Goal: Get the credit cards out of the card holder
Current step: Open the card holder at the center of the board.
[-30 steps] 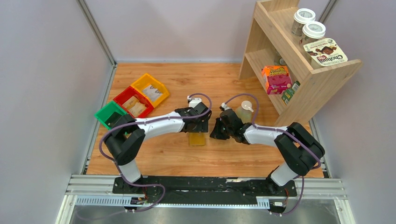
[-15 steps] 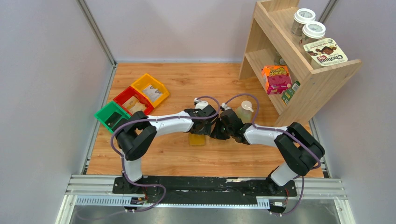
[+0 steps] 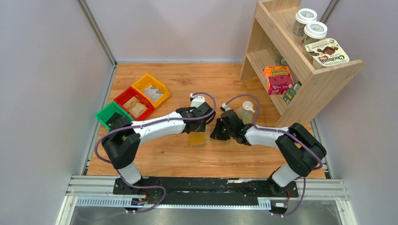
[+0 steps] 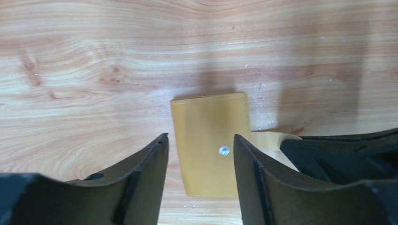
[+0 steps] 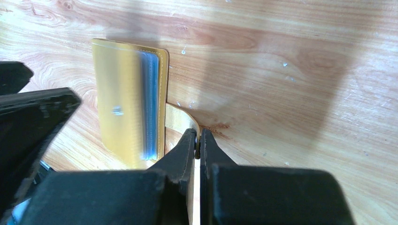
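Observation:
The mustard-yellow card holder (image 3: 197, 139) lies flat on the wooden table, between my two grippers. In the left wrist view it (image 4: 209, 136) shows a silver snap stud, and its tab (image 4: 272, 138) sticks out to the right. My left gripper (image 4: 201, 137) is open and hovers over it, one finger on each side. My right gripper (image 5: 198, 139) is shut on the snap tab (image 5: 178, 119). The pale blue edges of the credit cards (image 5: 150, 105) show inside the holder, which is slightly open on that side. The right gripper also shows in the top view (image 3: 217, 134).
Green (image 3: 111, 115), red (image 3: 133, 102) and yellow (image 3: 151, 89) bins with tan packets stand at the back left. A squeeze bottle (image 3: 245, 111) stands just behind the right gripper. A wooden shelf (image 3: 300, 70) with boxes and cups stands at the back right.
My left arm swung right towards the right gripper, then came back a little left over the card holder. The right gripper and the holder have hardly moved.

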Robot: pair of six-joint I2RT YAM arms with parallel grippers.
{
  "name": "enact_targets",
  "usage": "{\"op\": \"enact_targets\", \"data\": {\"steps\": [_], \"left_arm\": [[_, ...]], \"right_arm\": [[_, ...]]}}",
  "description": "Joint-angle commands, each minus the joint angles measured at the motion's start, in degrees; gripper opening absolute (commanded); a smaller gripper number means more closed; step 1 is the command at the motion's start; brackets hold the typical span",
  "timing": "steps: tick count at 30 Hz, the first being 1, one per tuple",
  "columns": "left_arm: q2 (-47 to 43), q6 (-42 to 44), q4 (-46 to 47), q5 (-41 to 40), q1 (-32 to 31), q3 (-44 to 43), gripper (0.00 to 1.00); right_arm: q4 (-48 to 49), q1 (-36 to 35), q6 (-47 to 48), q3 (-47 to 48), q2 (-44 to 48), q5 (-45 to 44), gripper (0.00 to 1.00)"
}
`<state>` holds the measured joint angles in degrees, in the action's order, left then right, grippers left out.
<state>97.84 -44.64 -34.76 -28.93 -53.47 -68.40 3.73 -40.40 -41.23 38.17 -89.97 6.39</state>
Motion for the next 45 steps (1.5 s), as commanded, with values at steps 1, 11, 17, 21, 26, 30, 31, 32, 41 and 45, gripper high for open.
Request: {"op": "enact_targets", "data": {"steps": [1, 11, 17, 21, 26, 30, 31, 32, 41, 45], "left_arm": [[-4.76, 0.08, -1.27, -2.36, 0.04, 2.48, 0.58], [-15.57, -4.48, 3.21, 0.88, 3.37, 16.53, 0.34], [-15.94, -3.17, 8.57, 5.46, 3.38, 14.71, 0.78], [-9.71, -2.55, 7.7, 6.34, 3.29, 8.75, 0.86], [-2.23, -2.12, 7.34, 6.69, 2.41, 2.31, 0.89], [3.57, -1.59, 5.76, 5.91, 1.71, -2.43, 0.9], [5.5, -1.24, 4.37, 5.73, 1.53, -3.92, 0.9], [7.08, -1.24, 3.83, 4.42, 1.09, -5.32, 0.9], [11.23, -1.06, -1.88, -0.07, -0.23, -6.4, 0.88], [8.42, -0.97, -2.06, -1.92, -0.23, -4.55, 0.76]], "right_arm": [[1.28, 0.15, -0.16, -0.73, 1.64, -1.29, 0.0], [-0.12, 0.24, 0.98, -0.64, 3.4, -2.61, 0.0], [-0.21, 0.24, 1.15, -0.47, 3.05, -2.88, 0.0], [-0.12, 0.24, 1.15, -0.47, 2.96, -2.88, 0.0], [-0.04, 0.24, 1.15, -0.56, 2.96, -2.88, 0.0], [0.14, 0.24, 1.24, -0.64, 2.79, -2.79, 0.0], [0.14, 0.24, 1.24, -0.64, 2.87, -2.88, 0.0], [0.14, 0.24, 1.33, -0.64, 2.96, -2.79, 0.0], [0.32, 0.24, 1.33, -0.91, 3.14, -2.88, 0.0], [0.32, 0.32, 1.16, -0.99, 3.23, -2.97, 0.0]]}}
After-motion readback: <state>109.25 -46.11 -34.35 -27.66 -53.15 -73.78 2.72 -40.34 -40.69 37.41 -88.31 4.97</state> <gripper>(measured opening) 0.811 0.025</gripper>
